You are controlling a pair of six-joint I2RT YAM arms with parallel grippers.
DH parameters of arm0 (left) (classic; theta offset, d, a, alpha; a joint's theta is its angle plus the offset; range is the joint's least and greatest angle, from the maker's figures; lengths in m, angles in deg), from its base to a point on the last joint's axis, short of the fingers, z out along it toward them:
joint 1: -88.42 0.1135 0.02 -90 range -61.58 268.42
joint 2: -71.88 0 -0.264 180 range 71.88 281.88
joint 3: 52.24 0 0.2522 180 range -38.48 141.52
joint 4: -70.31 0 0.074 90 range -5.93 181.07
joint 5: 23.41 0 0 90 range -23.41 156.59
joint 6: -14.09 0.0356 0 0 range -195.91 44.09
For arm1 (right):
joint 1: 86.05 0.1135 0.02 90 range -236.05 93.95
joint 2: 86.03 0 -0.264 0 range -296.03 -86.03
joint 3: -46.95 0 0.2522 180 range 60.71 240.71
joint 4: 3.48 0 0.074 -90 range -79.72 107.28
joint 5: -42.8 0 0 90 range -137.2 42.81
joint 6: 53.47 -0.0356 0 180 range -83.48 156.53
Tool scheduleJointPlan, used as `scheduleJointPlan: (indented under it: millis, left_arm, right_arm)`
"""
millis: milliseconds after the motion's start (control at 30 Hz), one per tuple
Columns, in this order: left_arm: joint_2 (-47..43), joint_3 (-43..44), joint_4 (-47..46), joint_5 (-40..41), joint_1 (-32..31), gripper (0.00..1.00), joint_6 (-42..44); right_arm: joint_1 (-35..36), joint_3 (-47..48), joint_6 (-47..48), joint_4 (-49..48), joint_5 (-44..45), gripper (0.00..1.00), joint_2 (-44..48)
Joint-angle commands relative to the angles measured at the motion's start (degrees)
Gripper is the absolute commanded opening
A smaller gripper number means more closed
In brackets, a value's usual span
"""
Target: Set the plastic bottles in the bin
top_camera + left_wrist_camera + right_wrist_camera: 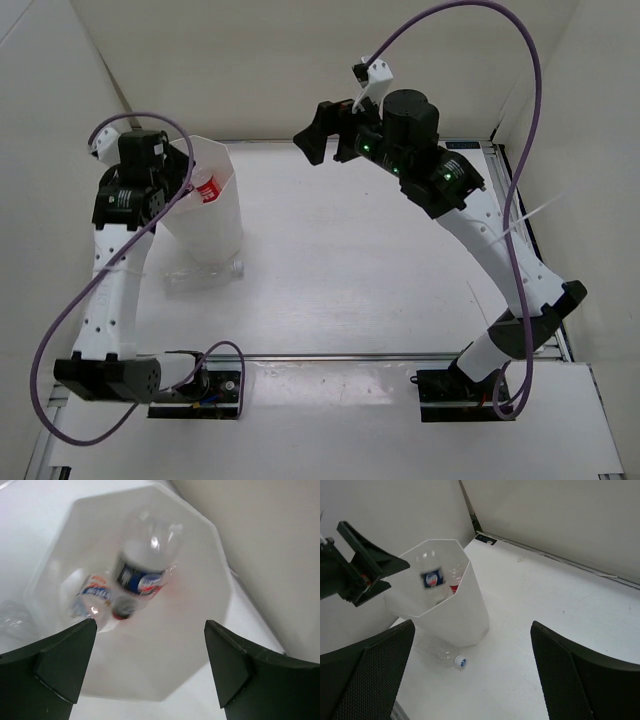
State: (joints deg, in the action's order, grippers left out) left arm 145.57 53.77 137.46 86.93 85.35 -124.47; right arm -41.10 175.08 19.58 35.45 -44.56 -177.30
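The bin (212,215) stands at the left of the table. My left gripper (180,172) hovers over its rim, open and empty (150,630). Below it, a clear bottle with a blue label (142,570) is inside the bin's mouth, blurred, free of the fingers. A second bottle with a red and blue label (92,597) lies deeper in the bin; a red label (207,188) shows there from above. Another clear bottle with a white cap (205,272) lies on the table against the bin's near side (442,654). My right gripper (308,135) is open and empty, high over the table's back middle (472,625).
White walls close the table at the back and both sides. A metal rail (330,357) runs along the near edge by the arm bases. The bin (450,615) stands close to the left wall.
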Motion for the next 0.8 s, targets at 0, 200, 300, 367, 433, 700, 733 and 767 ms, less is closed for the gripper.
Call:
scheduleJointPlan:
  millis: [0,200,300,367,433,700,733,767]
  left_arm:
    - [-11.62,-4.66,3.39,10.65,0.26,1.00,-1.09]
    - [-31.02,-25.75,4.01,18.07,0.96,1.00,-17.78]
    - [-35.09,-33.59,4.01,16.24,0.96,1.00,-29.64]
    - [-35.89,-36.60,4.97,14.65,0.96,1.00,-38.93]
    - [-37.47,-41.41,4.10,14.12,0.96,1.00,-42.57]
    - [-40.02,-55.92,-6.85,13.59,0.96,1.00,-56.29]
    - [-40.03,-56.82,-6.89,13.59,0.96,1.00,-56.30]
    - [-40.03,-57.44,-7.41,14.20,0.96,1.00,-58.13]
  right_arm:
    - [-1.44,-2.65,0.60,-1.61,0.44,1.00,5.03]
    - [-2.50,-6.61,-0.54,-1.09,0.44,1.00,6.62]
    - [-3.02,-6.61,-0.54,-1.09,-0.96,1.00,6.62]
    - [-3.02,-6.61,-0.54,-0.56,-1.75,1.00,6.62]
    - [-3.02,-6.09,-0.01,-0.04,-2.37,1.00,6.10]
    - [-3.55,-8.71,0.51,1.02,-4.04,1.00,7.85]
    - [-3.55,-8.72,0.51,1.02,-4.04,1.00,7.86]
    - [-4.07,-8.72,0.51,1.02,-4.04,1.00,8.55]
